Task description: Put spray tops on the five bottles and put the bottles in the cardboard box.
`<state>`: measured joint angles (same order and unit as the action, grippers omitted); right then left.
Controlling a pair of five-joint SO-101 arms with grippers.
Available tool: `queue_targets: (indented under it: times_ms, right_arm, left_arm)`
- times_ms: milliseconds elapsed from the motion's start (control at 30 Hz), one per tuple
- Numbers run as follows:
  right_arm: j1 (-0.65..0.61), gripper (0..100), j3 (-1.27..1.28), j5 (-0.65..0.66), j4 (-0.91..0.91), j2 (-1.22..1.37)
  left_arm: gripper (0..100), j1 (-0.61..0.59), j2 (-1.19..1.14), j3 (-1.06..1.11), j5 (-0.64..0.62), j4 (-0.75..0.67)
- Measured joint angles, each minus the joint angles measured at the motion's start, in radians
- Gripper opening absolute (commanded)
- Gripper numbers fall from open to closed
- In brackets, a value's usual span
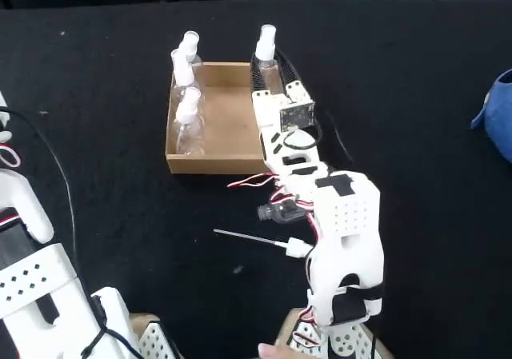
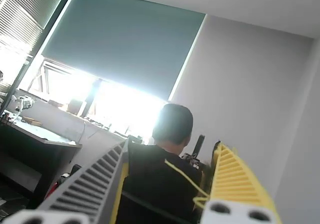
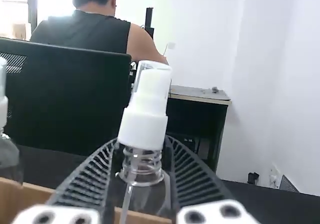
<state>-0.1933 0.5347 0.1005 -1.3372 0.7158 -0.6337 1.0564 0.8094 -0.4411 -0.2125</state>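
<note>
The cardboard box lies open at the table's middle. Three clear bottles with white spray tops stand along its left wall. My right gripper is shut on a fourth topped bottle, held upright at the box's far right corner. In the right wrist view the fingers close on that bottle just under its white top; the box wall is beside it. A loose spray top with its long tube lies by the right arm. My left gripper is open, pointing up into the room.
A dark-ended clear object, maybe a bottle lying down, pokes out from under the right arm. The left arm's white body fills the near left corner. A blue thing sits at the right edge. Black cloth covers the table.
</note>
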Motion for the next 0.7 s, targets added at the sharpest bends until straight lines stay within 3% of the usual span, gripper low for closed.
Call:
queue_targets:
  times_ms: [233,467,700]
  right_arm:
    - [0.002,1.5,0.0,0.0,0.0,0.0]
    - [0.002,21.9,-0.002,-0.002,0.026,0.0]
    - [-0.011,23.2,-0.002,-0.002,0.041,0.0]
  left_arm:
    - [15,0.0,0.0,0.0,0.0,0.0]
    - [15,0.0,0.0,0.0,0.0,0.0]
    - [15,0.0,0.0,0.0,0.0,0.0]
